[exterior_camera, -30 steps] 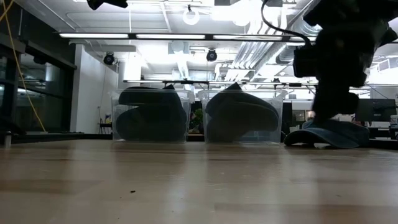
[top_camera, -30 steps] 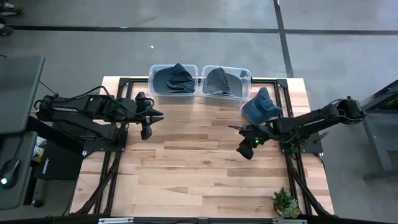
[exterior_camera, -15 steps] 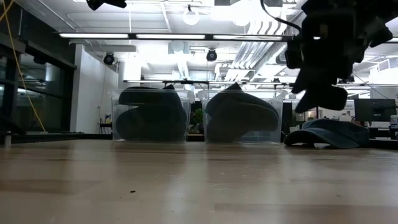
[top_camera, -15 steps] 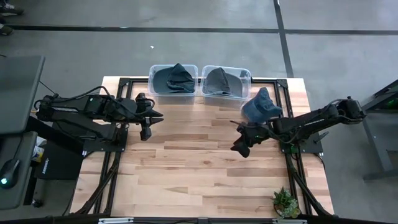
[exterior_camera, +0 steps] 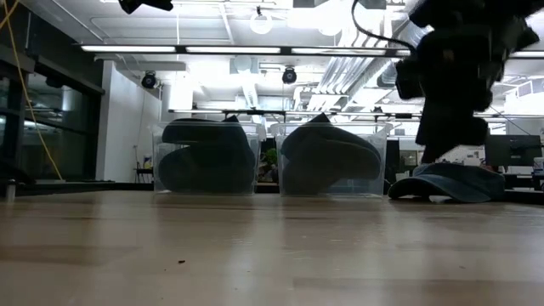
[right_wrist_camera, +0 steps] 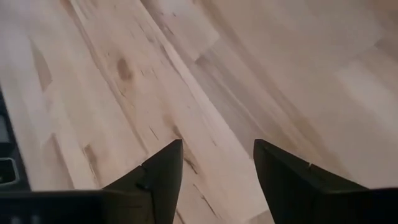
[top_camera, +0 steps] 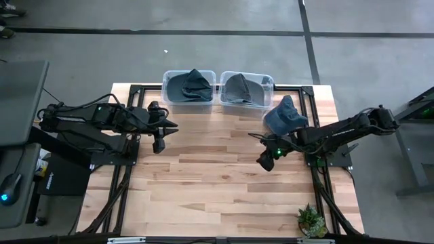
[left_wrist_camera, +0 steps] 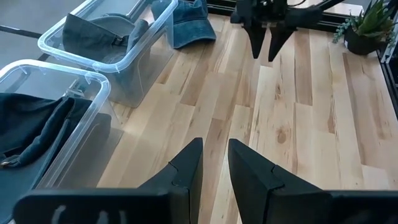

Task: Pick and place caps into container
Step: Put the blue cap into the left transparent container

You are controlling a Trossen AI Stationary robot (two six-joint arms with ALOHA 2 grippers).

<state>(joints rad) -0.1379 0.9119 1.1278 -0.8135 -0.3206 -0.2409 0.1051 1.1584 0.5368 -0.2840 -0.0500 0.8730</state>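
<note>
One denim-blue cap [top_camera: 285, 116] lies brim-down on the table near its far right corner, beside the right bin; it also shows in the low view [exterior_camera: 450, 183] and the left wrist view [left_wrist_camera: 189, 25]. A dark blue cap [top_camera: 190, 86] fills the left bin and a grey cap [top_camera: 241, 88] the right bin. My right gripper [top_camera: 266, 159] hovers open over bare wood [right_wrist_camera: 217, 149], nearer than the loose cap and to its left. My left gripper [top_camera: 161, 132] waits above the table's left part, its fingers [left_wrist_camera: 186, 165] a narrow gap apart.
Two clear plastic bins [top_camera: 167, 74] [top_camera: 270, 81] stand side by side at the far edge, both with caps piled to the rim. A small potted plant [top_camera: 312, 220] sits at the near right corner. Bare wood lies between the arms.
My right gripper swung a little toward the table's left and tipped upward, then dropped back to nearly where it was, pointing down. The caps have not moved.
</note>
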